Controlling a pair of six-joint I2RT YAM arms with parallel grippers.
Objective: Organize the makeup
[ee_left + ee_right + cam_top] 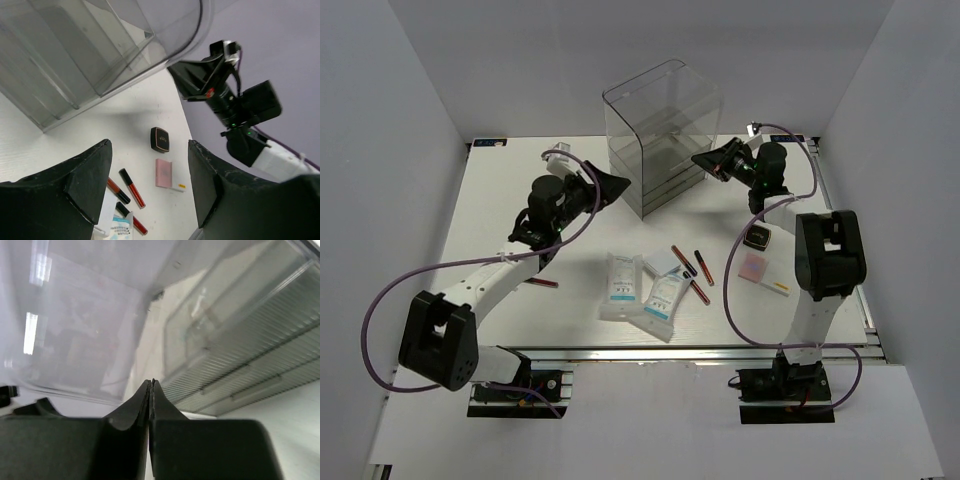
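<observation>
The makeup lies on the white table in front of the clear drawer box [660,135]. Two white packets with blue print [622,285] [660,300] sit mid-table, with red and black sticks [682,260] [131,187] beside them. A black compact [757,237] [160,139] and a pink palette [757,268] [163,173] are on the right. My left gripper [615,183] [150,145] hangs open and empty by the box's left front corner. My right gripper [700,160] [151,382] is shut with nothing between its fingers, close to the box's right side [240,355].
Another red stick [542,283] lies by itself under the left arm. A white pad [663,263] rests among the packets. Grey walls enclose the table on the left, back and right. The table's metal rail [700,352] runs along the near edge.
</observation>
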